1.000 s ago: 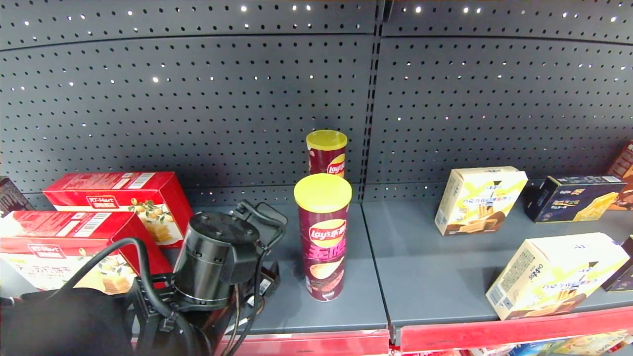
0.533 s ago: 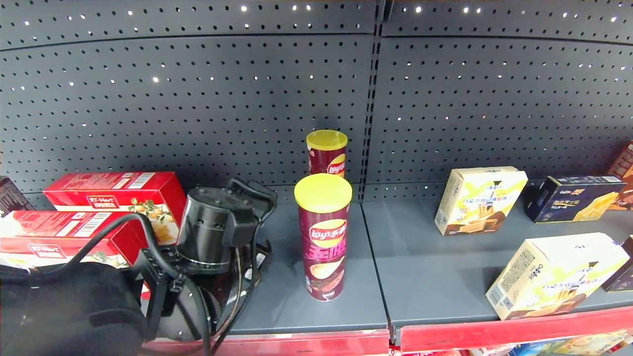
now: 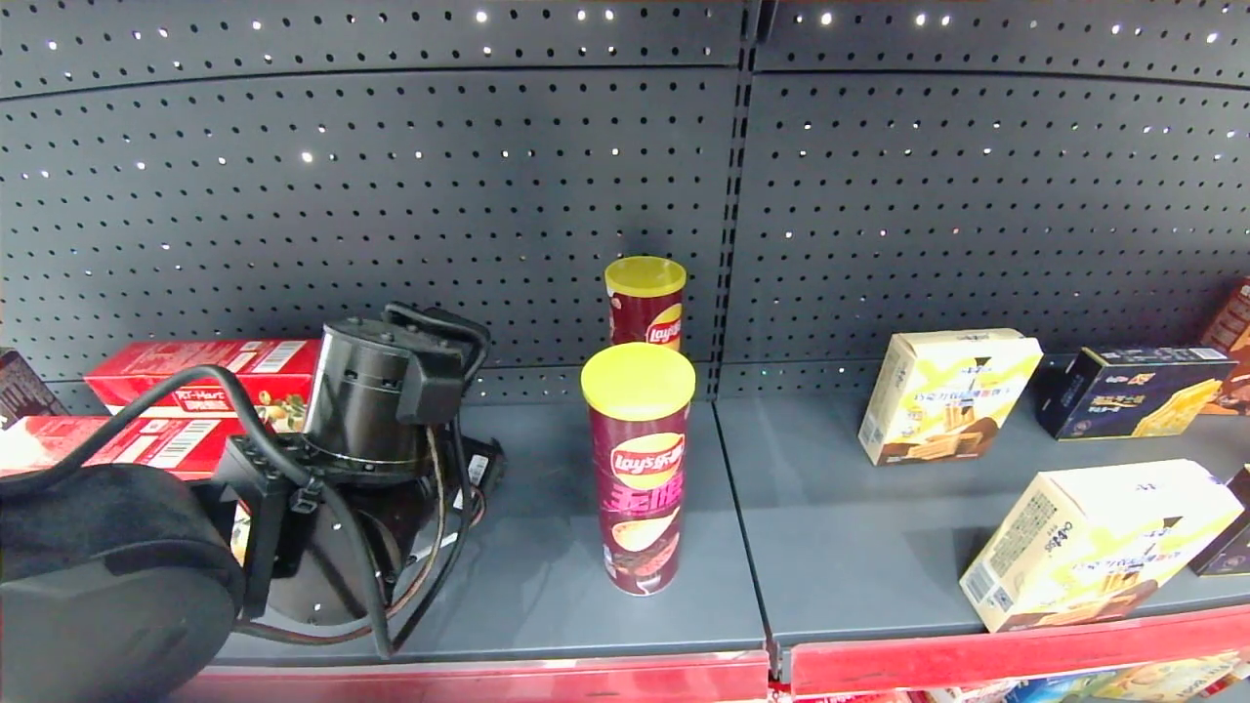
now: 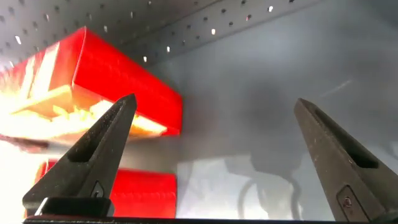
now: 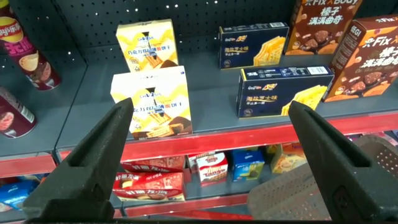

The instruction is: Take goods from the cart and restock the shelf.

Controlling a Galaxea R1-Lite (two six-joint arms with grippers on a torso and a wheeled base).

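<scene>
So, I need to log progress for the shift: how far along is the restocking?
Done: a front chip can and a rear chip can stand on the shelf. In hand: nothing; the left pincer, by the red boxes, and the right pincer are open and empty. Left: bare shelf beside the cans suggests more stock to come.

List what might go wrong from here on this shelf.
1. The open, empty left tool sits close beside the red box; a sideways move may shove it.
2. The tall front chip can stands upright toward the front of the shelf, beside the left arm; a swing that way could topple it.
</scene>
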